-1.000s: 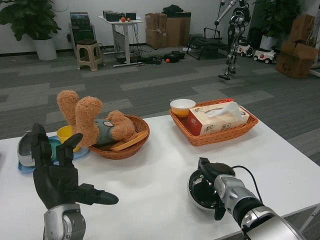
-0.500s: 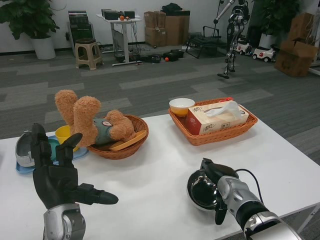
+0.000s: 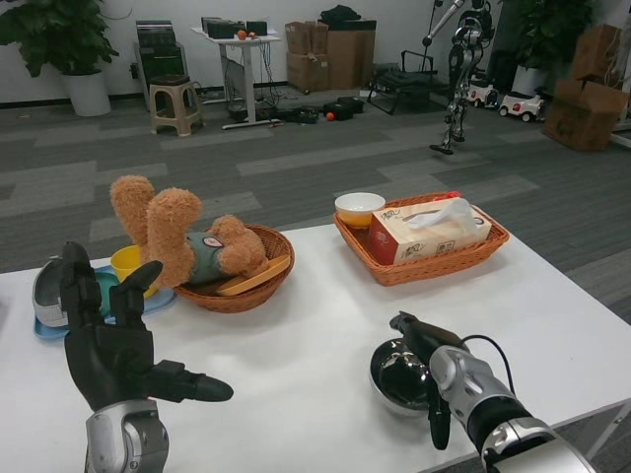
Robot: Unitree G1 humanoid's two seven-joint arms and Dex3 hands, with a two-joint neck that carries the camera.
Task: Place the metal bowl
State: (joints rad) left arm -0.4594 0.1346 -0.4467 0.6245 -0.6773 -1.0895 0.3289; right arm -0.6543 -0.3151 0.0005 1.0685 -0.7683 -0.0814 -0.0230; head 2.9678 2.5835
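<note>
Setting the metal bowl (image 3: 402, 377) on the white table (image 3: 296, 345) near its front edge, I grip its rim with my right hand (image 3: 431, 363). Next I judge a clean release. The bowl is round, polished, mirror-bright steel. My left hand (image 3: 118, 340) waits open, holding nothing.

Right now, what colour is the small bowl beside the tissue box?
The bowl is white inside, yellow-orange lower outside; head view.

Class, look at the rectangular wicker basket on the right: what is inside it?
Inside the rectangular wicker basket stand a tissue box with a tissue sticking up and a small bowl. The bowl's contents and the basket floor are hidden.
</note>
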